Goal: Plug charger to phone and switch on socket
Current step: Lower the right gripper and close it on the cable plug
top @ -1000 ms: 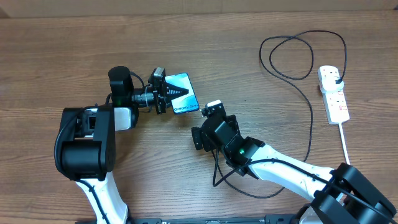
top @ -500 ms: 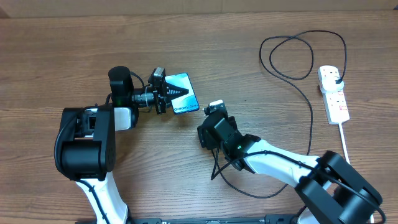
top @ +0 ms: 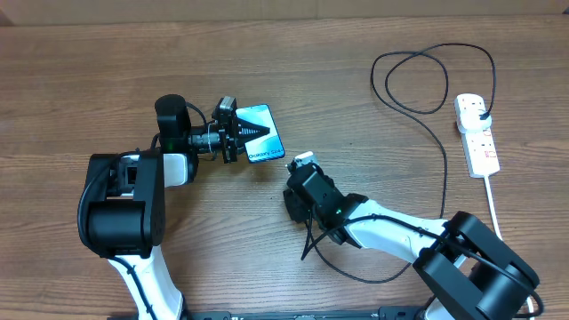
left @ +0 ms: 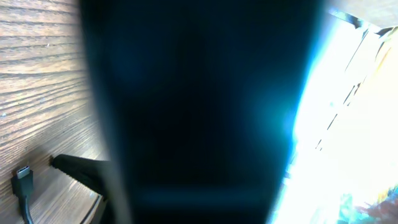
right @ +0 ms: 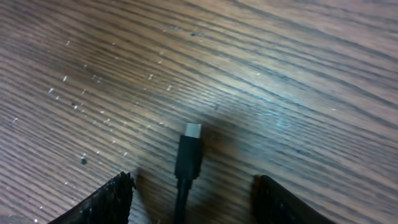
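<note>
On table (top: 89, 71): one phone (top: 268, 148) grasped by left claw (top: 252, 132), one charger (right: 188, 155) within released right claw (right: 193, 185), one socket (top: 478, 142).

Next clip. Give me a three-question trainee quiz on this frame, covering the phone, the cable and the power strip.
1. True or false: the thin black cable's small plug tip lies on the wooden table between the right gripper's open fingers, ungripped.
2. The left gripper holds: A) that cable tip; B) the slim teal-screened smartphone; C) nothing.
3. Where is the cable's black plug?
Key: 1 true; 2 B; 3 in the white elongated power strip.
</note>
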{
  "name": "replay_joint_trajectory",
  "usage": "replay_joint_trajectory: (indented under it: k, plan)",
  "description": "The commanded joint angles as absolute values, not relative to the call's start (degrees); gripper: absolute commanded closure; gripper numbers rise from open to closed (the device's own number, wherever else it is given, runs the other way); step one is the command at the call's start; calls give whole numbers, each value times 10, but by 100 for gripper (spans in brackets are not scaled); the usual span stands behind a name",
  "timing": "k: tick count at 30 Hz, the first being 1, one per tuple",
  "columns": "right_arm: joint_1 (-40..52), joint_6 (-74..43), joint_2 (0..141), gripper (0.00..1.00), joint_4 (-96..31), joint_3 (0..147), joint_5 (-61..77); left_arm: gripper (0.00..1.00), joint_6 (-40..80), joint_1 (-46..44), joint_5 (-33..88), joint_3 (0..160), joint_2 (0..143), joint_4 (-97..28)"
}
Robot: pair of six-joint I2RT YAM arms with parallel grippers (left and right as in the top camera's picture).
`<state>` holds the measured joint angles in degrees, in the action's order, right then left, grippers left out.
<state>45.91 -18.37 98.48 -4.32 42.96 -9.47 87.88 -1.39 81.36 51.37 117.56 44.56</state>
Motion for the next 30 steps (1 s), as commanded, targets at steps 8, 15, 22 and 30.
replay_joint_trajectory:
  k: [8, 15, 22, 30]
  plan:
    - [495, -162, 1042, 44, -77, 475, -158, 95, 861, -15, 821, 524, 1174, 450]
    - [495, -164, 1044, 64, -92, 477, -161, 96, 862, -15, 821, 524, 1174, 450]
    - [495, -178, 1044, 70, -114, 484, -160, 95, 862, -15, 820, 524, 1174, 450]
    - [495, -182, 1044, 83, -136, 493, -158, 96, 862, -15, 821, 524, 1174, 450]
